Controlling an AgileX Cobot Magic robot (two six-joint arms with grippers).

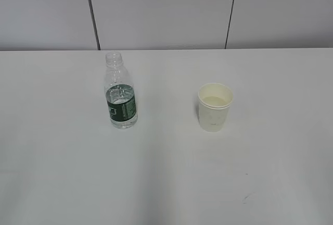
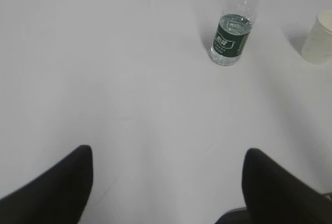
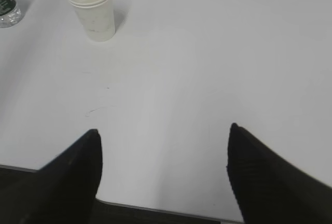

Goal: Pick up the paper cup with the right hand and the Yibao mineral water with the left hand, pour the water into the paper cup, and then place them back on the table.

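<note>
The Yibao mineral water bottle (image 1: 121, 94), clear, capless, with a dark green label, stands upright on the white table (image 1: 166, 183), left of centre. The white paper cup (image 1: 214, 107) stands upright to its right, with some liquid inside. Neither arm shows in the exterior view. In the left wrist view my left gripper (image 2: 168, 154) is open and empty, far short of the bottle (image 2: 232, 37); the cup (image 2: 319, 38) sits at the right edge. In the right wrist view my right gripper (image 3: 163, 133) is open and empty near the table's front edge, well back from the cup (image 3: 94, 10).
A grey panelled wall (image 1: 166, 11) runs behind the table's far edge. The table's front edge (image 3: 155, 209) shows under the right gripper. A small dark mark (image 3: 96, 111) lies on the tabletop in front of the cup.
</note>
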